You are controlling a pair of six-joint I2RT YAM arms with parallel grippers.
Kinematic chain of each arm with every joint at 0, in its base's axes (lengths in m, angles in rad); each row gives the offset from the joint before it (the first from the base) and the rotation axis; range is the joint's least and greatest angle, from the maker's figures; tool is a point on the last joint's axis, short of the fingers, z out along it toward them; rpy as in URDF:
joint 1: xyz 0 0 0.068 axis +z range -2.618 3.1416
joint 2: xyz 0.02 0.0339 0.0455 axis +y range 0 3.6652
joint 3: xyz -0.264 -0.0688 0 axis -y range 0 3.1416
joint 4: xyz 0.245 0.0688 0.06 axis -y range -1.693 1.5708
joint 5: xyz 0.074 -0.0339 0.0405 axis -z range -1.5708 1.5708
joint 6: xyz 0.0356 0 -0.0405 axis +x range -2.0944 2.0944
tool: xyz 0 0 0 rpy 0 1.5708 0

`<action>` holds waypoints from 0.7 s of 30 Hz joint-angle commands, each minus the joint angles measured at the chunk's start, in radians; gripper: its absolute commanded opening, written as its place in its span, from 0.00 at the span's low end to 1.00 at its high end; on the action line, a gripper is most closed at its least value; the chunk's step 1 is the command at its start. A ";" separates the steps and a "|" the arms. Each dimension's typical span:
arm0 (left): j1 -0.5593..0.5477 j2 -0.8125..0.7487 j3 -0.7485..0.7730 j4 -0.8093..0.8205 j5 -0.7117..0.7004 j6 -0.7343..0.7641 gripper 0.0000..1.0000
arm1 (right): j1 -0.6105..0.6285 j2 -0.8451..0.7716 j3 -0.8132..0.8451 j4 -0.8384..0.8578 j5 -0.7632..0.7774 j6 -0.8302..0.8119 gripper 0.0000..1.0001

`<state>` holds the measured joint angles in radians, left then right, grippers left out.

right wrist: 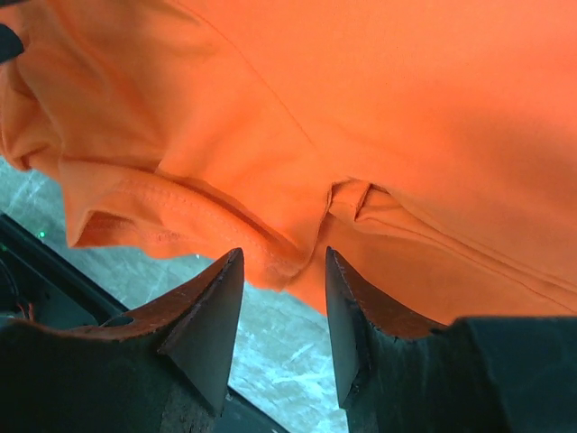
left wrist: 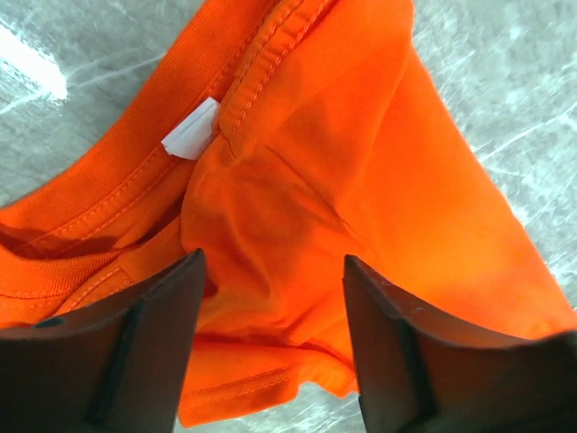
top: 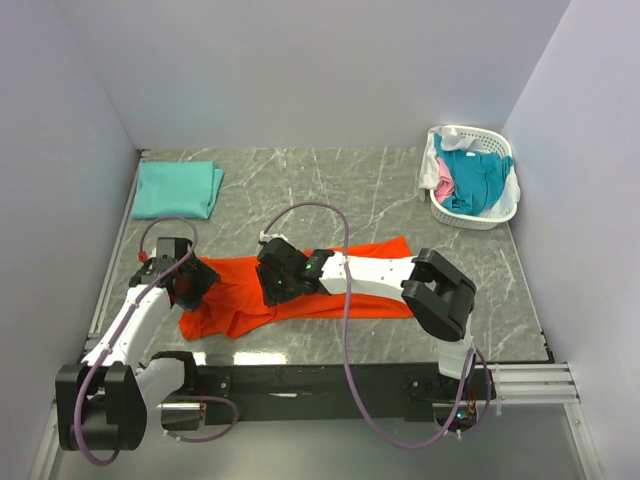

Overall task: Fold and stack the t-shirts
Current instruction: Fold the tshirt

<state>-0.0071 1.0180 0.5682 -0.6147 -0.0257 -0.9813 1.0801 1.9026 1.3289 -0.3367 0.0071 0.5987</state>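
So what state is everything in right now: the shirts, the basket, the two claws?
Orange t-shirt: rumpled on the table, not neatly folded.
Mint-green t-shirt: folded, lying flat at the far left.
Basket: upright, holding a heap of unfolded shirts.
Left gripper: open, over the orange cloth.
Right gripper: open, at the orange cloth's edge.

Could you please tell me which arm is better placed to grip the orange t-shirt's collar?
Left. The left pincer hangs open right over the collar and white tag of the orange t-shirt; the right pincer sits nearer its middle.
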 commanded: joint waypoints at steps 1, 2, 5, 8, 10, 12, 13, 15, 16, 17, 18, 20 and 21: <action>0.004 0.001 -0.010 -0.006 0.033 -0.008 0.67 | 0.000 0.022 0.047 0.024 0.001 0.052 0.49; 0.004 -0.005 -0.017 -0.008 0.032 -0.017 0.65 | -0.002 0.027 0.047 0.024 -0.002 0.058 0.49; 0.002 -0.029 -0.033 -0.017 0.033 -0.028 0.54 | -0.002 0.038 0.039 0.030 -0.004 0.068 0.49; -0.007 -0.041 -0.036 -0.028 0.029 -0.046 0.49 | -0.009 0.041 0.039 0.031 -0.004 0.069 0.49; -0.014 -0.039 -0.036 -0.033 0.029 -0.054 0.52 | -0.012 0.046 0.047 0.021 -0.004 0.070 0.49; -0.024 -0.029 -0.036 -0.031 -0.003 -0.057 0.53 | -0.012 0.058 0.052 0.010 -0.025 0.070 0.49; -0.027 -0.021 -0.036 -0.030 -0.003 -0.056 0.52 | -0.014 0.059 0.050 0.011 -0.029 0.072 0.49; -0.033 0.000 -0.033 -0.028 -0.003 -0.054 0.46 | -0.013 0.064 0.047 0.013 -0.039 0.076 0.48; -0.036 0.008 -0.033 -0.028 -0.008 -0.054 0.42 | -0.012 0.061 0.044 0.013 -0.039 0.078 0.48; -0.039 0.010 -0.033 -0.028 -0.011 -0.056 0.37 | -0.012 0.059 0.043 0.016 -0.038 0.079 0.48; -0.040 0.007 -0.033 -0.025 -0.014 -0.057 0.26 | -0.012 0.056 0.041 0.018 -0.038 0.079 0.47; -0.040 0.001 -0.031 -0.025 -0.020 -0.057 0.10 | -0.012 0.065 0.047 0.011 -0.044 0.081 0.46; -0.040 -0.009 -0.030 -0.029 -0.026 -0.060 0.01 | -0.009 0.072 0.050 0.004 -0.048 0.081 0.43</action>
<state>-0.0429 1.0271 0.5335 -0.6411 -0.0269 -1.0378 1.0725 1.9648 1.3426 -0.3336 -0.0330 0.6651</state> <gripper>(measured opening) 0.094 0.449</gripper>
